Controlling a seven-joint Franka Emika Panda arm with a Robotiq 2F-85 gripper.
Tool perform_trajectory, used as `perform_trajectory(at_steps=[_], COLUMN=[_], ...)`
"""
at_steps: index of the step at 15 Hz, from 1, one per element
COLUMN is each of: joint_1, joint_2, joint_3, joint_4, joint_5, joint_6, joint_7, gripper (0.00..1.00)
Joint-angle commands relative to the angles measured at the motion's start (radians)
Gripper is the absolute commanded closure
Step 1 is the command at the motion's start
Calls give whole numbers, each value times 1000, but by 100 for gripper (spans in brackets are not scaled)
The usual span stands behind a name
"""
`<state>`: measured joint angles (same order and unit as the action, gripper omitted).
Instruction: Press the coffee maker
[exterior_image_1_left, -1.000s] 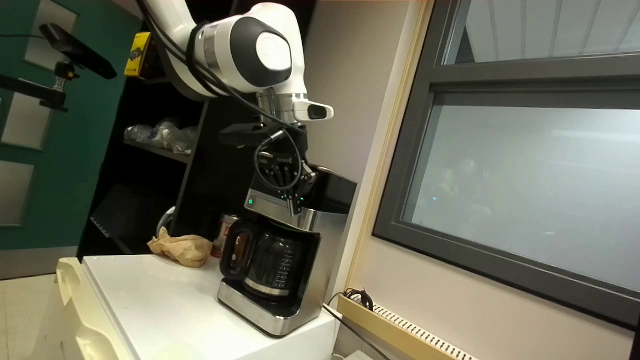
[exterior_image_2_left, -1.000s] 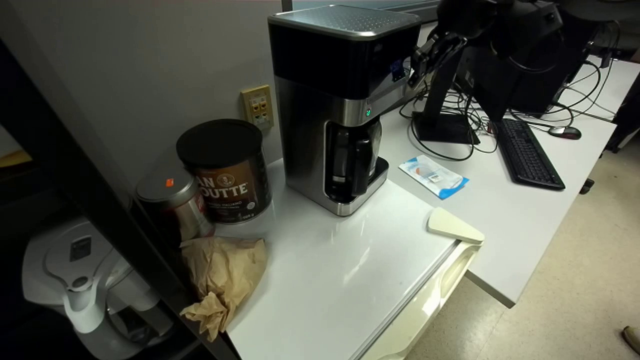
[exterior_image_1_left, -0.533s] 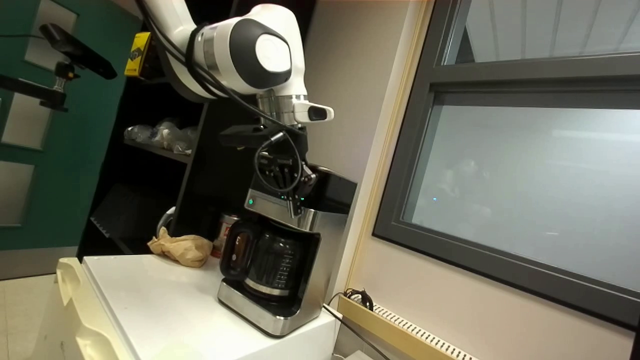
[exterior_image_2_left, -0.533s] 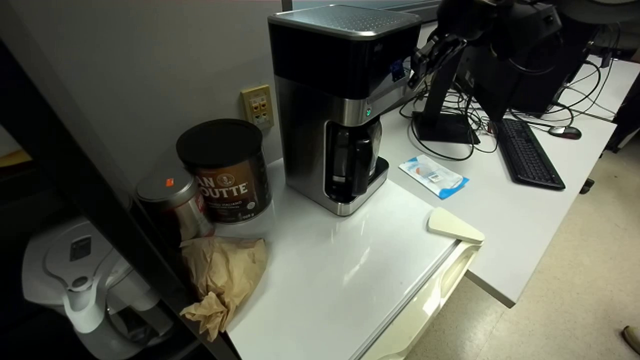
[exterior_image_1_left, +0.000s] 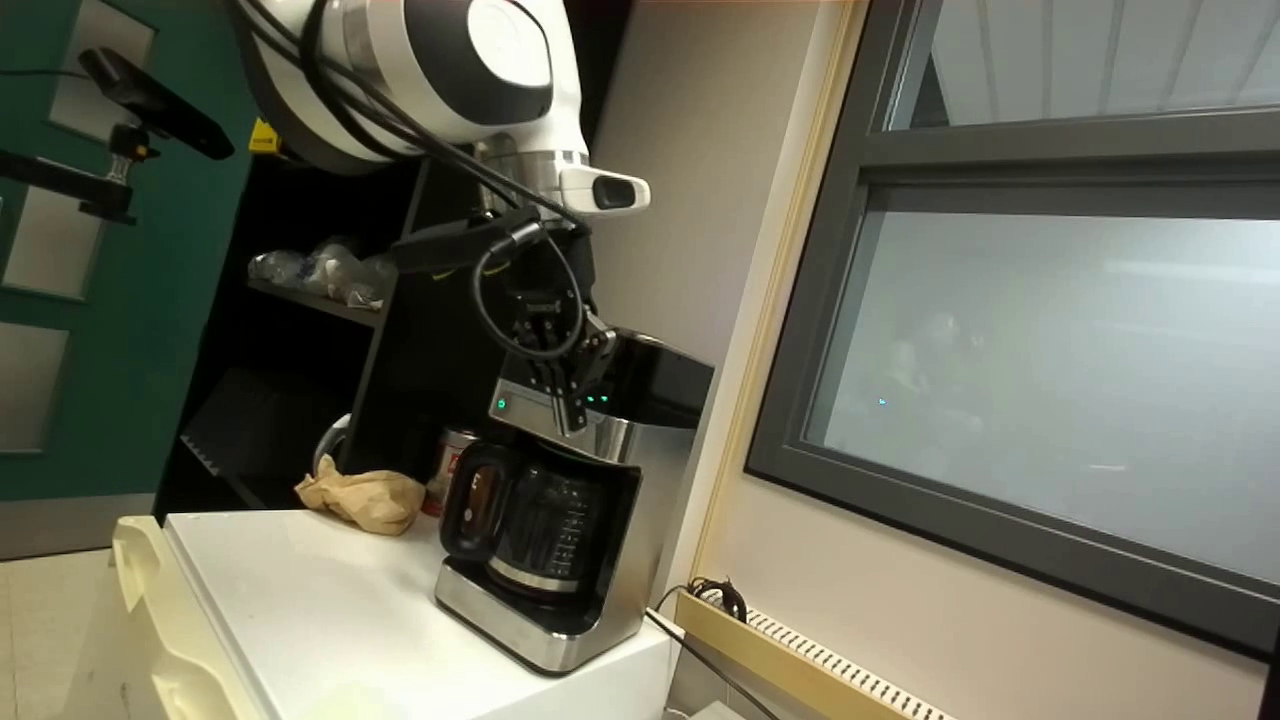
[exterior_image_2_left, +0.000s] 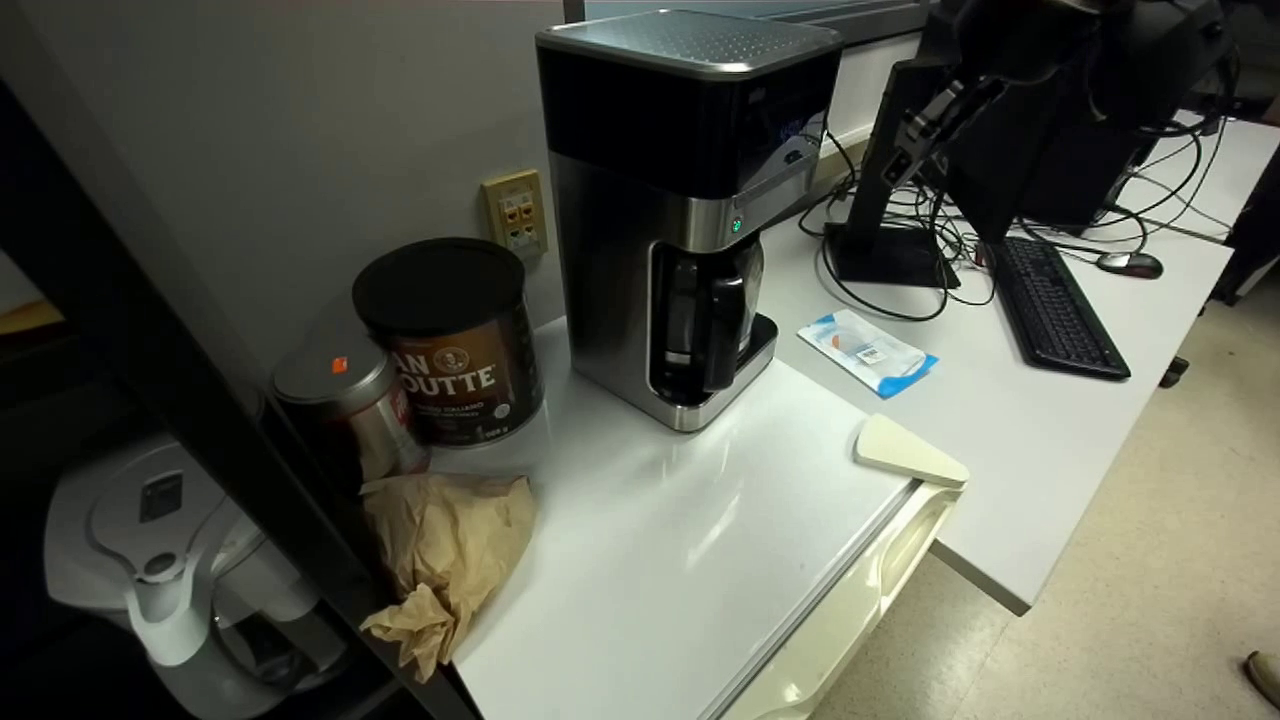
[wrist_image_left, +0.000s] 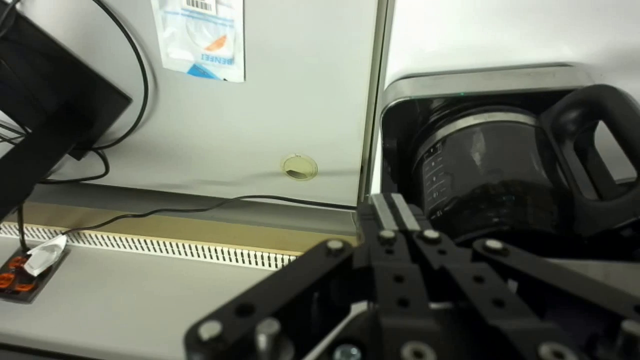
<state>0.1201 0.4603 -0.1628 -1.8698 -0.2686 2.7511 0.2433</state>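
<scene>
1. Holds the gripper (wrist_image_left: 395, 212) with both fingertips (wrist_image_left: 382, 212) closed up side by side and nothing gripped between them.
2. Hangs down from the white arm (exterior_image_1_left: 445, 90), just in front of the coffee maker (exterior_image_2_left: 685, 205), with a gap to it visible in an exterior view.
3. Faces a dark control panel (exterior_image_2_left: 785, 115) with blue marks too small to read; has a green light (exterior_image_2_left: 737, 225) glowing lower down, past the panel.
4. Has the carafe (wrist_image_left: 487, 170) inside the coffee maker, right of the fingertips in the wrist view, with its black handle (wrist_image_left: 592, 102) on the side away from them.
5. Has the white cabinet top (exterior_image_2_left: 620, 570) below and, beyond the coffee maker, a brown can (exterior_image_2_left: 450, 345) with a black lid, a silver-lidded can (exterior_image_2_left: 345, 400) and a crumpled paper bag (exterior_image_2_left: 450, 555).
6. Shows, up and left of the fingertips in the wrist view, a blue-and-white packet (wrist_image_left: 200, 42) on a pale desk (wrist_image_left: 310, 75), and, farther left, a black monitor stand (wrist_image_left: 55, 105).
</scene>
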Motion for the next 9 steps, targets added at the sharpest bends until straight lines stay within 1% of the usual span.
perform_trajectory(at_steps=[1, 5, 9], joint_1=[37, 41, 33], joint_2=[-109, -170, -210], joint_3=[-30, -20, -5], joint_4=[-148, -237, -292], joint_5=[-61, -108, -137], joint_6=[20, 18, 15], joint_7=[15, 12, 1], gripper=[100, 100, 100])
